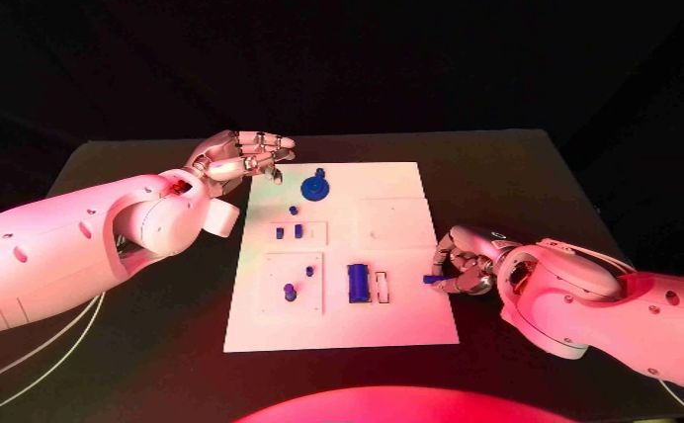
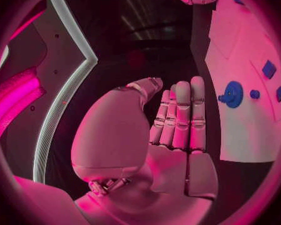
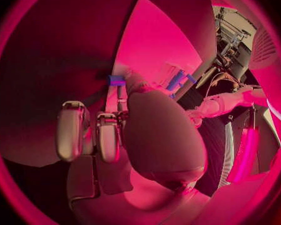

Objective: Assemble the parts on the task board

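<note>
Pinched in the right hand (image 1: 465, 271) at the board's (image 1: 392, 319) right edge, beside the blue block (image 1: 360, 283): a small blue peg (image 1: 432, 279), liable to slip or tilt from so slight a hold, left hand (image 1: 242, 156) empty, fingers loosely apart, near the round knob (image 1: 315, 187).

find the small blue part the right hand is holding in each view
Head view: the small blue part is pinched by the right hand at the right edge of the white task board.
Left wrist view: too small to tell.
Right wrist view: the part sits at the fingertips, over the board.
Shared landmark: the white board's edge beside the part.
</note>
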Available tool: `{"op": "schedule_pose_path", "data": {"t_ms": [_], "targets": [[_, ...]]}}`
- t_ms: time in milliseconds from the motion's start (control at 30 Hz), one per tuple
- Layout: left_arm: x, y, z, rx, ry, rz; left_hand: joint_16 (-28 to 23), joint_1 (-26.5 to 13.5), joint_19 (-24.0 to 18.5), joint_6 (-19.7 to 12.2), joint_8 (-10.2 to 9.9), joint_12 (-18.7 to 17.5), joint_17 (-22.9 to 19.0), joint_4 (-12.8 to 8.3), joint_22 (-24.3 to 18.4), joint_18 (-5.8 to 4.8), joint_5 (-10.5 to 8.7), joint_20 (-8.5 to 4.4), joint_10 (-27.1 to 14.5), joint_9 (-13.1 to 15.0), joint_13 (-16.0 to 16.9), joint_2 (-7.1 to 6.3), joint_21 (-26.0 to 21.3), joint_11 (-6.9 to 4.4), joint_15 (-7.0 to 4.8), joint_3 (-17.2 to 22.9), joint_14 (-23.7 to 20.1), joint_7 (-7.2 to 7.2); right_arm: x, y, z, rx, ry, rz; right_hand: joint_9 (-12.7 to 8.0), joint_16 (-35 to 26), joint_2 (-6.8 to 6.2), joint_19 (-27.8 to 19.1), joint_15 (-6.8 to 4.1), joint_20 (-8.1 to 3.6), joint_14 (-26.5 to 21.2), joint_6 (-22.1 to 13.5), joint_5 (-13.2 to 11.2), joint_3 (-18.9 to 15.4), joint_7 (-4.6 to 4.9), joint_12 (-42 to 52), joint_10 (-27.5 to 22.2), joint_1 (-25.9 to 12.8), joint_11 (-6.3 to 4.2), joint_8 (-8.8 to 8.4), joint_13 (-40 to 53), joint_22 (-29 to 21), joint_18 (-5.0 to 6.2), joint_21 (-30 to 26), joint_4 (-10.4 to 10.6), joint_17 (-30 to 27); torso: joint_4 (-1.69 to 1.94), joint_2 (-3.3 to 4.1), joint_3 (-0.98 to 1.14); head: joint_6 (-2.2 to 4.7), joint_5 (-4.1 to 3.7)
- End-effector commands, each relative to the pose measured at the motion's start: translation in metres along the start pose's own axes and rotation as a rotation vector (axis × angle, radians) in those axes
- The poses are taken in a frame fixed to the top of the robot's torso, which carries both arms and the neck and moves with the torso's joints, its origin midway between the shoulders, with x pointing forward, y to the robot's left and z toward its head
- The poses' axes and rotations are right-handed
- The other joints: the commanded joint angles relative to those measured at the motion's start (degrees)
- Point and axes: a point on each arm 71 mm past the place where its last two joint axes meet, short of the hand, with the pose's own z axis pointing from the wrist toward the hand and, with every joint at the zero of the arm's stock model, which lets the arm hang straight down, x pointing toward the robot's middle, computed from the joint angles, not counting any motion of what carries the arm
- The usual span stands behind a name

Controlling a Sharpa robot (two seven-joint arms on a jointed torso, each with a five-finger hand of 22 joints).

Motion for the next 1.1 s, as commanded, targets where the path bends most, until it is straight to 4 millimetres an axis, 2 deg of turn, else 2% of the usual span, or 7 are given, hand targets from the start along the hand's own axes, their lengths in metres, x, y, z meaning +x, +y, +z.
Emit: {"op": "schedule_pose_path", "data": {"t_ms": [33,167,400,500,667,967,1100], "targets": [[0.002,-0.001,0.0,0.009,0.014,-0.01,-0.2,-0.1,0.1,-0.5,0.2,0.3,-0.1,-0.1,0.0,0.41,0.12,0.24,-0.3,-0.1,-0.1,0.31,-0.3,0.09,-0.03,-0.1,-0.5,0.0,0.004,-0.002,-0.001,0.025,0.001,0.019,0.2,-0.1,-0.33,2.2,-0.5,-0.53,5.3,0.4,0.1,1.7,-0.25,0.1,3.5,-0.5,-0.4,0.46,11.7,11.7,-0.98,0.4,-0.1,11.3,-0.06,-0.03,0.01,0.02,-0.01],[0.002,-0.001,0.0,0.009,0.015,-0.01,-0.2,-0.1,0.1,-0.5,0.3,0.3,-0.1,-0.1,-0.1,0.41,0.13,0.23,-0.3,-0.1,-0.1,0.35,-0.3,0.08,-0.04,-0.1,-0.5,0.0,0.002,0.002,-0.003,0.021,-0.004,0.07,0.3,0.0,-0.82,2.3,-0.57,-0.61,5.3,0.4,0.1,3.5,-0.32,0.1,3.6,-1.5,-0.47,0.54,11.8,11.8,-1.04,0.7,-0.1,11.5,-0.1,-0.09,-0.04,-0.07,0.06],[0.002,-0.001,0.0,0.01,0.015,-0.009,-0.2,-0.1,0.1,-0.5,0.3,0.3,-0.1,-0.1,-0.1,0.41,0.13,0.23,-0.3,-0.1,-0.1,0.35,-0.3,0.08,-0.04,-0.1,-0.5,0.0,-0.001,0.011,-0.004,0.011,0.002,0.146,0.5,0.0,-1.8,2.4,-0.6,-0.64,5.4,0.3,-0.1,6.2,-0.34,0.2,3.7,-4.4,-0.5,0.8,11.9,11.8,-1.08,0.9,0.0,11.6,-0.04,0.02,0.09,0.16,0.07],[0.002,-0.001,0.0,0.01,0.015,-0.009,-0.2,0.0,0.1,-0.5,0.3,0.4,-0.1,-0.2,-0.1,0.42,0.15,0.22,-0.3,-0.1,-0.1,0.39,-0.4,0.07,-0.05,0.0,-0.5,-0.01,-0.001,0.015,-0.004,0.01,0.012,0.186,0.7,0.1,-2.18,2.5,-0.6,-0.64,5.4,0.2,-0.1,7.2,-0.33,0.3,3.8,-6.2,-0.49,0.98,12.0,11.9,-1.1,1.0,0.0,11.7,-0.07,0.03,0.08,-0.24,0.1],[0.002,-0.001,0.0,0.01,0.014,-0.009,-0.2,0.0,0.1,-0.5,0.3,0.4,-0.1,-0.2,-0.1,0.42,0.15,0.22,-0.3,-0.1,-0.1,0.39,-0.4,0.07,-0.05,0.0,-0.5,-0.01,0.001,0.02,-0.003,0.008,0.029,0.228,1.0,0.1,-2.63,2.5,-0.56,-0.62,5.4,0.0,-0.2,8.6,-0.29,0.3,3.8,-10.1,-0.45,1.31,12.1,11.9,-1.13,1.2,0.1,11.9,-0.13,0.02,0.07,-0.22,0.14],[0.003,-0.001,0.0,0.011,0.017,-0.01,-0.2,0.1,0.1,-0.5,0.3,0.4,-0.1,-0.2,-0.1,0.42,0.15,0.21,-0.3,-0.1,-0.1,0.41,-0.4,0.07,-0.06,0.0,-0.5,-0.01,0.008,0.032,0.002,0.014,0.082,0.29,1.5,0.3,-2.51,2.7,-0.44,-0.52,5.5,-0.1,-0.3,10.0,-0.15,0.7,4.1,-17.5,-0.32,1.84,12.4,12.0,-1.2,1.6,0.2,12.3,-0.08,0.02,0.05,-0.46,0.19],[0.004,-0.001,0.0,0.011,0.018,-0.01,-0.2,0.1,0.1,-0.5,0.3,0.4,-0.1,-0.2,-0.1,0.42,0.15,0.21,-0.3,-0.1,-0.1,0.41,-0.4,0.07,-0.06,0.0,-0.5,-0.01,0.012,0.038,0.005,0.011,0.108,0.301,1.6,0.4,-2.39,2.7,-0.44,-0.52,5.6,-0.1,-0.3,10.3,-0.19,0.8,4.2,-18.4,-0.33,1.95,12.5,12.0,-1.21,1.7,0.1,12.6,0.0,0.01,0.03,-0.52,0.04]]}}
